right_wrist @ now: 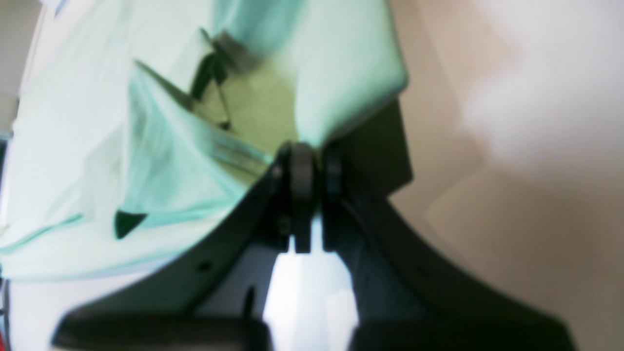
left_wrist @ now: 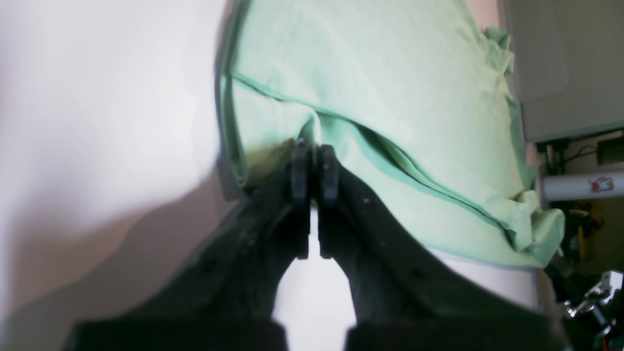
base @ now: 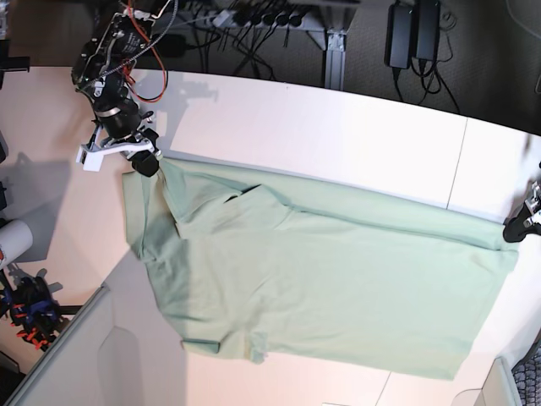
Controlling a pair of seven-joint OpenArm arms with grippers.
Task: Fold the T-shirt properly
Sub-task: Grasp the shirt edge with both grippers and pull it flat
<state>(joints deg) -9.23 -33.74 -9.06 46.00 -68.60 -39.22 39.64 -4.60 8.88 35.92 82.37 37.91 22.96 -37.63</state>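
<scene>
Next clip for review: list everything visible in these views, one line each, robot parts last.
pale mint-green short-sleeved fabric T-shirt: one, mint green, spread across the table, one long edge pulled taut between the two arms.
white flat table: one, white, under the shirt, with a seam line toward the base view's right.
black cables and power bricks: several, black, on the floor behind the table's far edge.
white cylinder: one, white, off the table at the base view's left edge.
right gripper: one, black jaws shut on the shirt's corner, base view's upper left.
left gripper: one, black jaws shut on the shirt's edge, base view's right edge.
</scene>
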